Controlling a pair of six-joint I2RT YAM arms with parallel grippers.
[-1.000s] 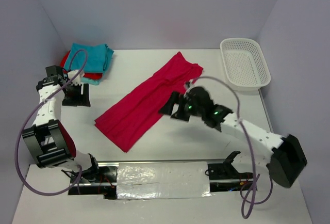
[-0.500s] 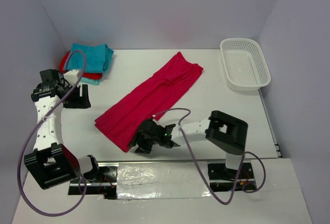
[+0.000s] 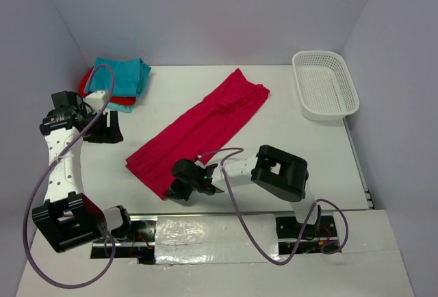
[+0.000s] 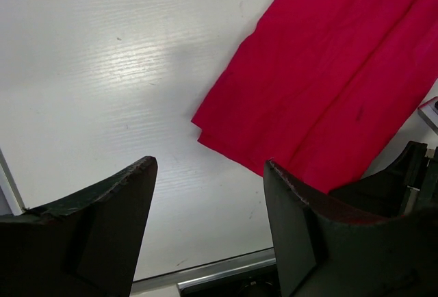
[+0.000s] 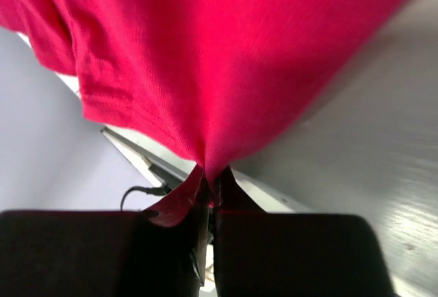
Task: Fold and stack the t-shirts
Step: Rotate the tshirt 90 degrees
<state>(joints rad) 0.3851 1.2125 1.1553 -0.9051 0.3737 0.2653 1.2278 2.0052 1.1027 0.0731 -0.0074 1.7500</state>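
A pinkish-red t-shirt (image 3: 198, 129) lies folded into a long strip, running diagonally across the table from the near left to the far middle. My right gripper (image 3: 176, 189) sits at the strip's near corner, shut on the hem of the t-shirt (image 5: 212, 71); the cloth bunches between its fingertips (image 5: 193, 189). My left gripper (image 3: 108, 127) hovers open to the left of the strip, nothing between its fingers (image 4: 301, 228), with the t-shirt's (image 4: 328, 85) near-left end below and ahead of it. A stack of folded t-shirts, teal (image 3: 123, 74) on red (image 3: 87, 79), rests at the far left.
A white mesh basket (image 3: 325, 83) stands at the far right corner. A taped metal rail (image 3: 212, 237) runs along the near edge between the arm bases. Grey walls close the table at the left, back and right.
My right arm swung from the strip's middle right down to its near corner, and its gripper closed on the hem. The left gripper rose slightly and stayed open.
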